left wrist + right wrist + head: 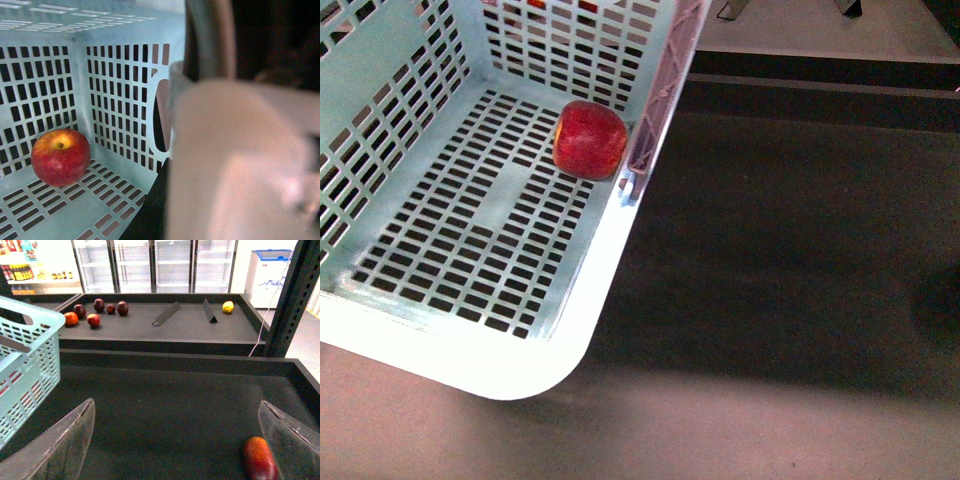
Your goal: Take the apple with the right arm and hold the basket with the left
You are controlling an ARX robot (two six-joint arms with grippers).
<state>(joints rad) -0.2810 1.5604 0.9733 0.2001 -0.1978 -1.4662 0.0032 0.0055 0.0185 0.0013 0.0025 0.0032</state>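
The right gripper (176, 405) has its jaws spread wide, with one grey translucent finger (60, 445) at each lower corner of its wrist view. Nothing but bare dark table (170, 390) lies between them, so it holds nothing. A red-orange oblong thing (260, 460) lies just beside one finger. It is cut off by the frame edge, and whether it touches the finger cannot be told. The left gripper (235, 165) shows only as a big blurred pale mass close to the lens, at the basket's (120, 100) rim. Whether its jaws are spread or pinching the rim cannot be told. A grey-brown upright strip (210, 35) above it is too blurred to name. The apple (61, 157) sits on the slotted basket floor, stem dimple up, close to a corner and clear of both grippers. The front view shows neither arm. It shows the apple (590, 140) by the basket's (610, 260) right wall, beside the latticed handle (665, 100), with the basket's left part cut off. The right wrist view shows the far shelf (190, 325), with small red and dark fruits, an orange one (71, 318) and a yellow one (228, 306), and the basket (30, 360) well to the left.
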